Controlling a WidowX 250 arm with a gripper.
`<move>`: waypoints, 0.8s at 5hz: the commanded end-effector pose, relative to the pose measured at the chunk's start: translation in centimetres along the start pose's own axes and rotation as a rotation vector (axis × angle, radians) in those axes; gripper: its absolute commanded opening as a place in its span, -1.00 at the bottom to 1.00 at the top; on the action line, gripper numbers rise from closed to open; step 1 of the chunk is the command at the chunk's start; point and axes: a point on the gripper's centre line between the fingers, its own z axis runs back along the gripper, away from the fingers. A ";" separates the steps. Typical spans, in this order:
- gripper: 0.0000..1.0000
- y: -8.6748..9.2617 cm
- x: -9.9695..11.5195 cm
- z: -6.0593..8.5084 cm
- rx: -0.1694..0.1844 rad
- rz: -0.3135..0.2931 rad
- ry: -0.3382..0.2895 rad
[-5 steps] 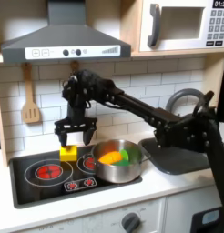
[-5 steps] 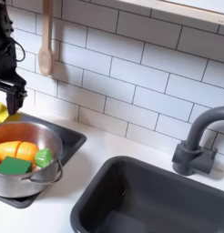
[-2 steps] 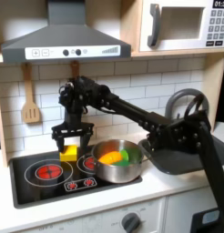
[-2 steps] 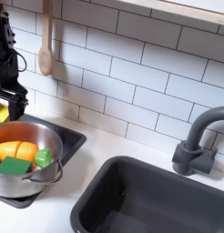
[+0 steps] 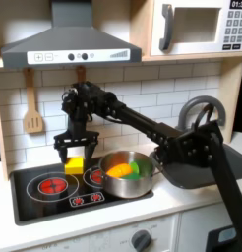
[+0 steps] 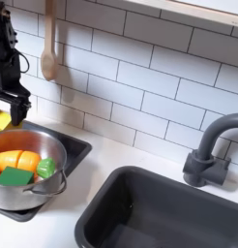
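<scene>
On the wall at the first exterior view's left hangs a wooden spatula (image 5: 32,106). Next comes the black end effector (image 5: 73,150), fingers spread and pointing down, with the small yellow block (image 5: 74,165) directly beneath it on the black stovetop (image 5: 39,187), its longer side running left-right. Compared with a second ago, the arm has shifted slightly left and lower. To the right sits the shiny steel pot (image 5: 127,174) holding orange and green pieces.
</scene>
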 end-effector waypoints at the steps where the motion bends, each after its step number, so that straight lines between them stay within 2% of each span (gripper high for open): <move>1: 1.00 -0.1 -0.3 -0.8 -0.006 -0.003 0.024; 3: 0.93 -0.1 -0.5 -1.0 -0.013 -0.004 0.031; 4: -1.00 -0.2 -1.0 -1.5 -0.021 0.001 0.045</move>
